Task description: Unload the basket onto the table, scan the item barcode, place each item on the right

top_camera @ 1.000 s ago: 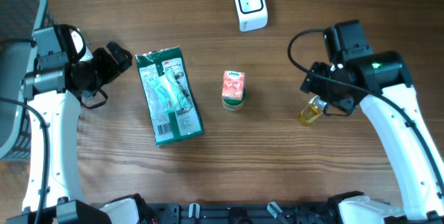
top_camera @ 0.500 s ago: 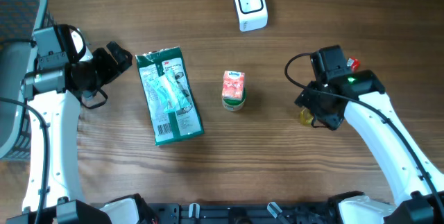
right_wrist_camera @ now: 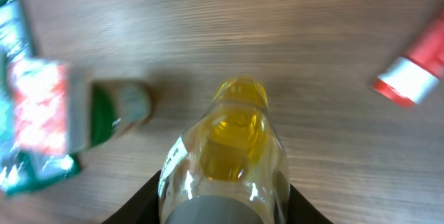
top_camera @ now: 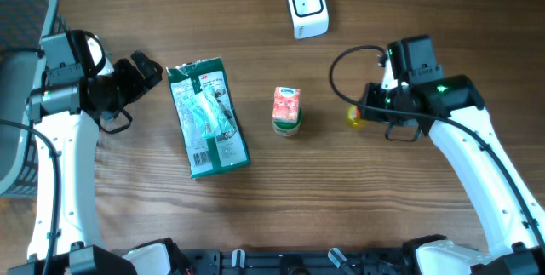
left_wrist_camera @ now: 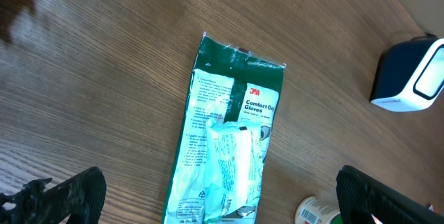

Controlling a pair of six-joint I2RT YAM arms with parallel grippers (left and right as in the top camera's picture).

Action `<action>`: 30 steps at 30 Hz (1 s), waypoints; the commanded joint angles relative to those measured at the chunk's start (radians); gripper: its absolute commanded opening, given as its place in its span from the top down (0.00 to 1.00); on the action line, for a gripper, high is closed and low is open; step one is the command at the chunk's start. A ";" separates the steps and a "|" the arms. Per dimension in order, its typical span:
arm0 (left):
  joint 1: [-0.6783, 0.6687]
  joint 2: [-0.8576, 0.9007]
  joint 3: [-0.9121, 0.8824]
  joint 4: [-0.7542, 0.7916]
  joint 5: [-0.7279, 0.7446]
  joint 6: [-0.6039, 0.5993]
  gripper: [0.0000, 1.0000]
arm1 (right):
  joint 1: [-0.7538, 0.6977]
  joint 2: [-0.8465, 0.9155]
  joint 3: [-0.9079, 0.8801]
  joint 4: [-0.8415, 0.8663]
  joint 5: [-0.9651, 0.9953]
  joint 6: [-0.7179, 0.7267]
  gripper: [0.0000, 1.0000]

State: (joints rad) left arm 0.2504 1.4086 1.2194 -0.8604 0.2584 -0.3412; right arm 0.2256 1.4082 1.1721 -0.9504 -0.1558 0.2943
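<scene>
My right gripper (top_camera: pixel 372 111) (right_wrist_camera: pixel 223 209) is shut on a small clear bottle of yellow liquid (right_wrist_camera: pixel 227 148), its jaws pressing both sides. The bottle's yellow end (top_camera: pixel 354 116) pokes out to the left of the gripper in the overhead view. A white label strip runs down the bottle's left side. The white barcode scanner (top_camera: pixel 306 7) (left_wrist_camera: pixel 411 75) stands at the table's far edge, well apart from the bottle. My left gripper (top_camera: pixel 134 93) (left_wrist_camera: pixel 222 203) stays open at the far left, left of the green glove packet (top_camera: pixel 207 119) (left_wrist_camera: pixel 227 141), with nothing between its fingers.
A small red and white carton with a green base (top_camera: pixel 287 111) (right_wrist_camera: pixel 66 116) stands mid-table, left of the held bottle. A blurred red and white object (right_wrist_camera: pixel 411 71) shows at the right in the right wrist view. A grey basket (top_camera: pixel 21 20) sits at the table's left edge.
The right gripper has closed on the bottle and carried it left and towards the far side of the table. The left arm has not moved.
</scene>
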 commanded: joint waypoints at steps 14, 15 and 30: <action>-0.003 -0.005 0.008 0.003 -0.006 0.020 0.00 | -0.001 0.106 -0.044 0.042 0.085 -0.213 0.12; -0.003 -0.005 0.008 0.003 -0.006 0.020 0.00 | -0.001 0.106 -0.037 0.047 0.085 -0.213 0.07; -0.003 -0.005 0.008 0.003 -0.006 0.020 0.00 | 0.058 0.107 -0.018 -0.017 0.189 0.020 0.20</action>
State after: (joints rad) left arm 0.2504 1.4086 1.2194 -0.8604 0.2584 -0.3412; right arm 0.2760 1.5135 1.2030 -1.0065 -0.0036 0.3004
